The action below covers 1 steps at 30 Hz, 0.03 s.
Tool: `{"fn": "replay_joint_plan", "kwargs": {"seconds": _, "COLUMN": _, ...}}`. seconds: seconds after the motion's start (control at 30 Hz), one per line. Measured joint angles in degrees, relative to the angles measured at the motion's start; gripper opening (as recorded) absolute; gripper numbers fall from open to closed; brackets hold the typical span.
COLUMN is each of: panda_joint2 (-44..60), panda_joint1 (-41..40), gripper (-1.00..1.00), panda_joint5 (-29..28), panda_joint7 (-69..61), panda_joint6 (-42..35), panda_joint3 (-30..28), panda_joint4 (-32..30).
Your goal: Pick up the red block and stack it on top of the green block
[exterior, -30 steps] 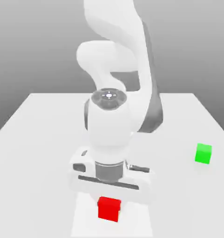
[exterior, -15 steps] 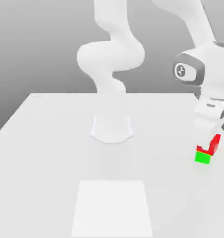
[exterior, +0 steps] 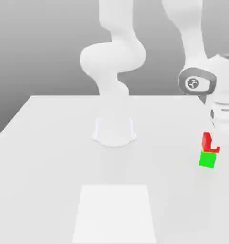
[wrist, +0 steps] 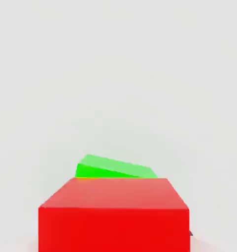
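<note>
Red block [exterior: 207, 143] over green block [exterior: 207, 159], edges askew.
My gripper [exterior: 214, 145] is at the red; I can't tell whether it's gripping.

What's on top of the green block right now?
The red block sits over the green block, partly hidden by the claw. The green block's top is mostly covered, so I can't tell whether they touch fully.

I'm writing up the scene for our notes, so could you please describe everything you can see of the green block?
The green block is a small, bright green cube with plain, smooth-looking faces. It sits on the table near the exterior view's right, directly below the red block, which hides part of it and is turned differently.
</note>
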Motion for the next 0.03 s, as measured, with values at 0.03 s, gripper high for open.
{"fn": "replay_joint_plan", "kwargs": {"seconds": 0.03, "panda_joint2": 0.0, "panda_joint1": 0.0, "gripper": 1.0, "panda_joint5": 0.0, "panda_joint7": 0.0, "panda_joint6": 0.0, "panda_joint3": 0.0, "panda_joint4": 0.0}}
